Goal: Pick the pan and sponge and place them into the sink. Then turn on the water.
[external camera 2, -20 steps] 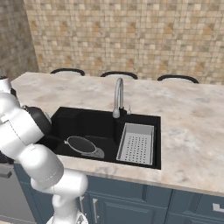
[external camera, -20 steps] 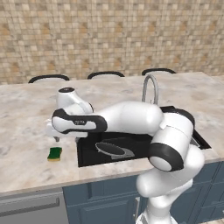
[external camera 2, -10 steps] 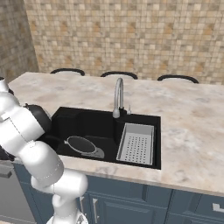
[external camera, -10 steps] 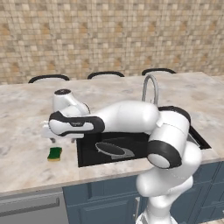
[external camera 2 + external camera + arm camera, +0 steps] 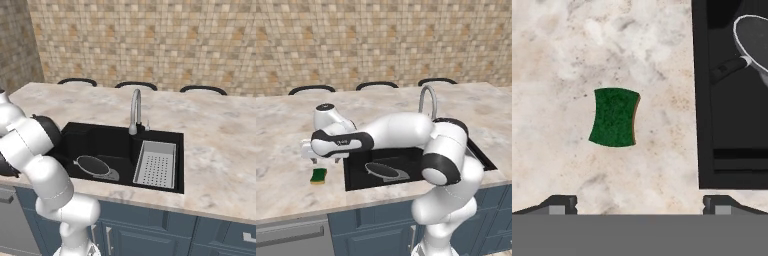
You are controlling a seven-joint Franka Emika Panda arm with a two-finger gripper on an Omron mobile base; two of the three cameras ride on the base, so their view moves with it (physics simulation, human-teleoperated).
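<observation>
- In the hand view the pan [image 5: 757, 42] is cut off by the right edge; just part of its rim and its short handle show inside the sink [image 5: 732, 125].
- In the left base view the arm hides the sink's far side and the lower part of the faucet [image 5: 428, 100].
- The sponge's [image 5: 614, 117] yellow underside shows only as a thin edge.

We see a marbled beige worktop [image 5: 286, 185] with a black sink [image 5: 356, 180] set into it. The green sponge [image 5: 319, 175] lies flat on the worktop just left of the sink. A grey drainer tray [image 5: 156, 164] sits in the sink's right side.
</observation>
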